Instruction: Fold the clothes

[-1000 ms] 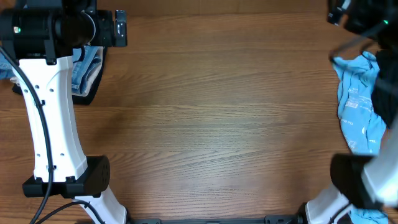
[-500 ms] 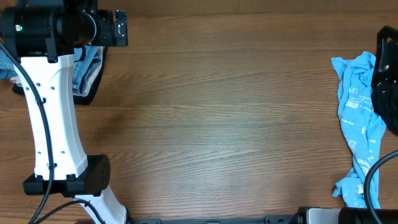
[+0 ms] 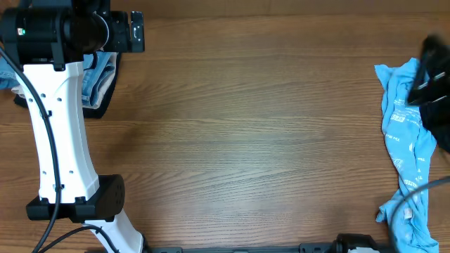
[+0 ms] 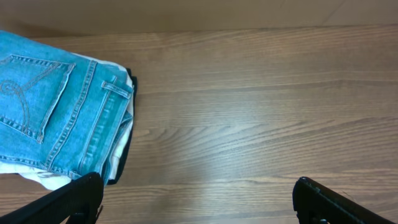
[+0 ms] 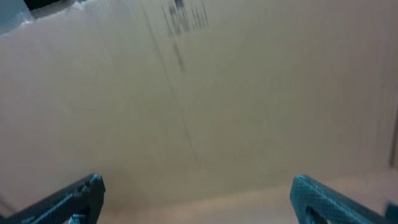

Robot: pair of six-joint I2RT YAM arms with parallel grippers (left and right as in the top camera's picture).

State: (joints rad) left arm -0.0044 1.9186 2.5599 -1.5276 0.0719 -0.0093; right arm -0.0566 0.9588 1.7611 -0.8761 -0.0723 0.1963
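The clothes, light blue denim jeans [image 4: 50, 112], lie folded with a stitched back pocket facing up, at the table's far left [image 3: 100, 74]. They rest on a white layer and a dark one. My left gripper [image 4: 198, 190] hovers open just right of this pile, nothing between its black fingers [image 4: 81, 196], only bare wood below. My right gripper [image 5: 196, 190] is open and empty too, facing a blurred beige surface. In the overhead view the right arm [image 3: 432, 77] is a dark blur at the right edge.
A brighter cyan T-shirt with white print [image 3: 402, 133] lies crumpled along the right edge of the wooden table [image 3: 246, 133]. The left arm's white link and base [image 3: 60, 140] stand at the near left.
The right arm has swung up and away at the right edge, uncovering the lower part of the cyan T-shirt. The left arm and the jeans pile have not moved.
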